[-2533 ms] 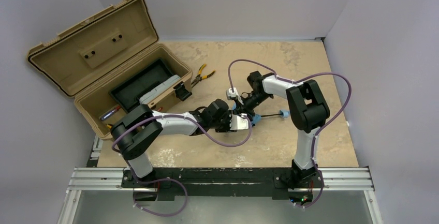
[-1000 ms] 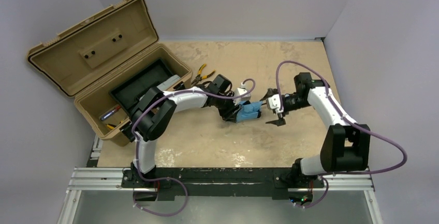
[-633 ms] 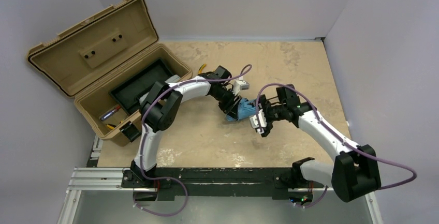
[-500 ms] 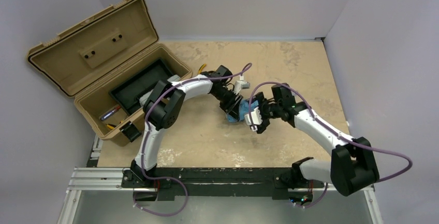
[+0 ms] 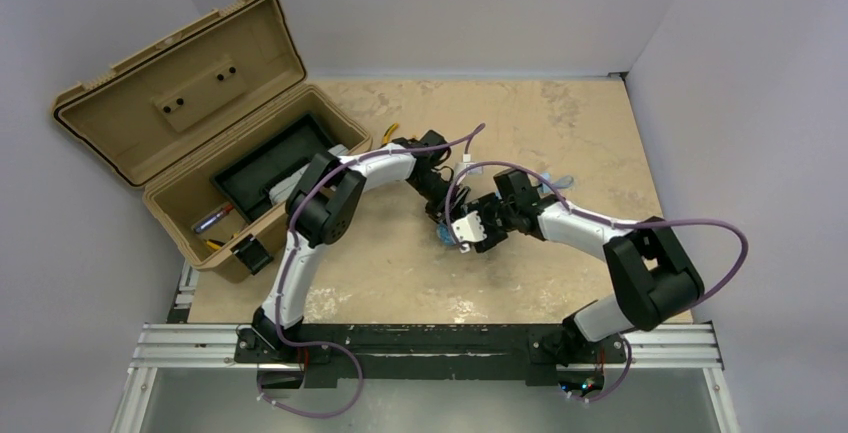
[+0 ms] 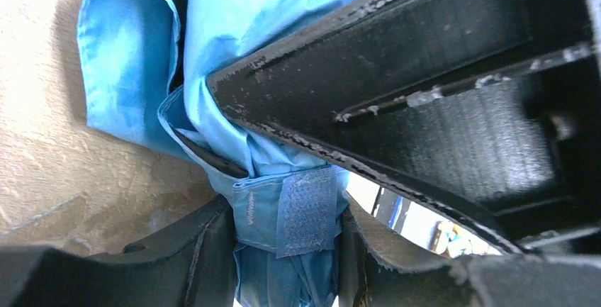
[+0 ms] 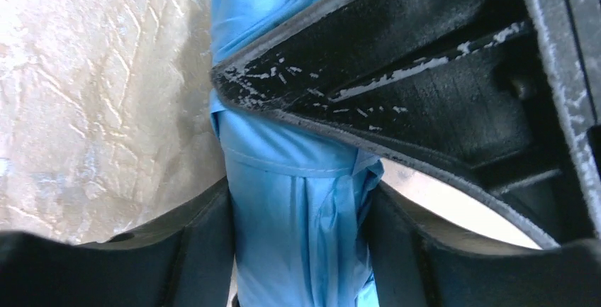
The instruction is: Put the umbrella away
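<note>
Change: the right tool (image 7: 298, 179) opened wider and is now closing on the umbrella (image 6: 135, 59).
Left tool (image 6: 283, 204): stayed clamped, part-open, on the same bundle.
Umbrella: folded, mid-desk (image 5: 560, 123), frame centre.
Meaning: likely a handover or tidying; the open case (image 5: 190, 103), upper left, awaited it.

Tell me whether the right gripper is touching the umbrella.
Touching. The right wrist view shows the right gripper with both jaws pressed against the blue fabric of the umbrella, with no gap between them.
</note>
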Robot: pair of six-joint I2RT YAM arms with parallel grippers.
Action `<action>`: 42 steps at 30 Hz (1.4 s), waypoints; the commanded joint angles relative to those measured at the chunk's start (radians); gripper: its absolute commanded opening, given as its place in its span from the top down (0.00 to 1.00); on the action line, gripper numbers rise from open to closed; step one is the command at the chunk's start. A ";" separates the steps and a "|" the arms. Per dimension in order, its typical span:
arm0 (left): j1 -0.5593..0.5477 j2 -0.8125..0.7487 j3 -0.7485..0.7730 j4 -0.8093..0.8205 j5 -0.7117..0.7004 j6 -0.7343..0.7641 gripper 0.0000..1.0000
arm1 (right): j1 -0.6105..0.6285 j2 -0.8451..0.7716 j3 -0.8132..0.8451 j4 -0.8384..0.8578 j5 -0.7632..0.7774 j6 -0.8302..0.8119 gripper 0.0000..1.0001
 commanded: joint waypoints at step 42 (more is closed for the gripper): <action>0.091 -0.773 -0.768 0.764 -0.433 -0.488 0.55 | 0.041 0.097 0.042 -0.151 0.099 0.164 1.00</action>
